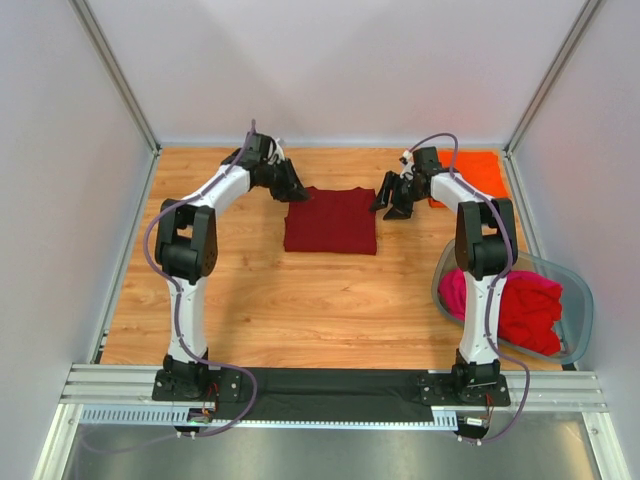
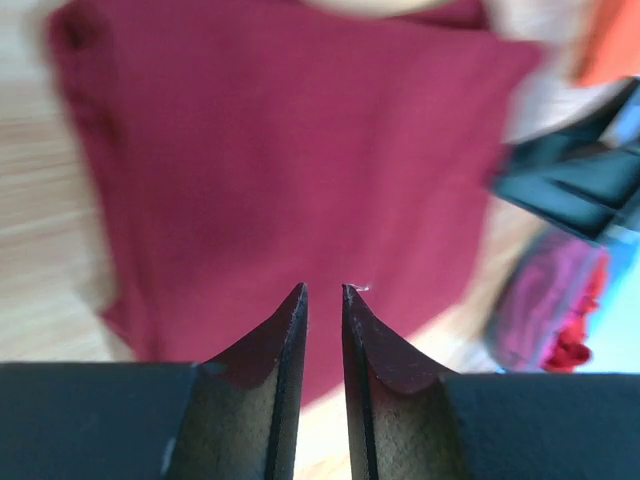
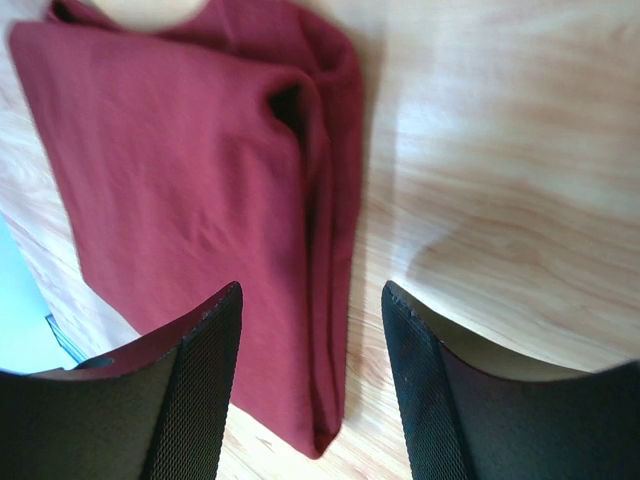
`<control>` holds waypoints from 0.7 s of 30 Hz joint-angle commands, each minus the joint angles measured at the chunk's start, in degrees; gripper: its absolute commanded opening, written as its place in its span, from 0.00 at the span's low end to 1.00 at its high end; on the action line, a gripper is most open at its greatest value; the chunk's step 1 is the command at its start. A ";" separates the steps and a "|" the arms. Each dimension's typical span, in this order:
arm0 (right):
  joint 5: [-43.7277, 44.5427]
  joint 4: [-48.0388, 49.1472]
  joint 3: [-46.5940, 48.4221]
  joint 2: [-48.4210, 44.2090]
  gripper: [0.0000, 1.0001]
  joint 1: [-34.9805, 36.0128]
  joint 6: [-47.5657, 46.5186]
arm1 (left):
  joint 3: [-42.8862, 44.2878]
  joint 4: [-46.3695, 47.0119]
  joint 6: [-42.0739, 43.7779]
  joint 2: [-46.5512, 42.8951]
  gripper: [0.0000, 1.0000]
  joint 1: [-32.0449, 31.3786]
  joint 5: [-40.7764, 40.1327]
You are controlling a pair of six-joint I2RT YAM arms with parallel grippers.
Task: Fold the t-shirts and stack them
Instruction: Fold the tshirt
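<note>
Jaws of left gripper (image 2: 322, 290) closed to a sliver on nothing, right gripper (image 3: 312, 288) spread empty; dark maroon cloth t-shirt (image 1: 330, 220) folded mid-table, bright orange t-shirt (image 1: 478, 172) far-right, magenta-pink t-shirt (image 1: 455, 290) and red t-shirt (image 1: 525, 305) heaped in grey translucent plastic tub (image 1: 580, 300), so stacking likely unstarted.

Robot lab test cell. Wooden worktop (image 1: 300, 300) boxed on three sides by plain white panels (image 1: 330, 70) held in aluminium profile posts (image 1: 119, 78). Along the worktop's near edge, a slotted aluminium rail (image 1: 110, 385) carries two cabled robot arms (image 1: 185, 250), bolted side by side.
</note>
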 commanded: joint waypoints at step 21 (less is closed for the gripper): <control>7.54 6.39 3.24 3.34 0.64 0.97 -1.34 | 5.19 -9.53 1.51 1.62 0.26 2.26 -5.95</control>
